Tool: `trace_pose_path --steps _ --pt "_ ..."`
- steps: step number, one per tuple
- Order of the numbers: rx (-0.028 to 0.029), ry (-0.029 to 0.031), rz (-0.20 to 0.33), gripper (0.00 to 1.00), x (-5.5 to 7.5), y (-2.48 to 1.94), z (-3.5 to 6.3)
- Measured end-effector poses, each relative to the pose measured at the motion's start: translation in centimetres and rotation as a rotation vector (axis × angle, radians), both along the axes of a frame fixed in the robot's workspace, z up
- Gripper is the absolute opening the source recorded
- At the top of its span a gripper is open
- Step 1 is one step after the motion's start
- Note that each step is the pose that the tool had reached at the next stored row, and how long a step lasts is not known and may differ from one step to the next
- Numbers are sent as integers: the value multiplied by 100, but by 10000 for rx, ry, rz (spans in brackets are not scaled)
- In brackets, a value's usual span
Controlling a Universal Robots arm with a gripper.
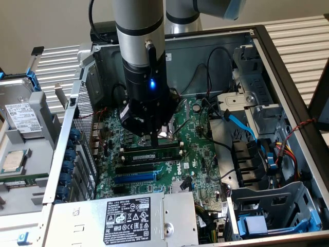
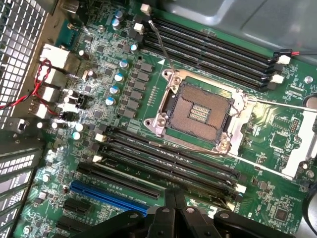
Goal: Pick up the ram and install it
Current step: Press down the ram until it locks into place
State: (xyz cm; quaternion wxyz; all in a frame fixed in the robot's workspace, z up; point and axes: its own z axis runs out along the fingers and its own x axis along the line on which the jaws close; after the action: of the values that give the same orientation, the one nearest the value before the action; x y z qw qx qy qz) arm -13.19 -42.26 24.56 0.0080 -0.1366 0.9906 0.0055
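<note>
The motherboard (image 2: 277, 163) is deep green, its memory slots (image 2: 213, 47) black and the expansion slot (image 2: 106, 194) bright blue. The ram (image 1: 154, 154) is dark green (white label on it). The claw (image 1: 154, 138) is black, the CPU socket (image 2: 200, 115) silvery.

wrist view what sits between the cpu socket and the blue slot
Long black slots run between cpu socket and blue slot, in the wrist view.
</note>
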Motion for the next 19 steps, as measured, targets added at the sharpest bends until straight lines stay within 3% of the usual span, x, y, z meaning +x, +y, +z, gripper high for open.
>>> trace_pose_path --steps 12,14,19 --pt "-3 0 -1603 11 0 0 -1" --pt "-27 0 -1806 11 0 1 -1" --pt "-149 37 -2234 11 0 0 -1"
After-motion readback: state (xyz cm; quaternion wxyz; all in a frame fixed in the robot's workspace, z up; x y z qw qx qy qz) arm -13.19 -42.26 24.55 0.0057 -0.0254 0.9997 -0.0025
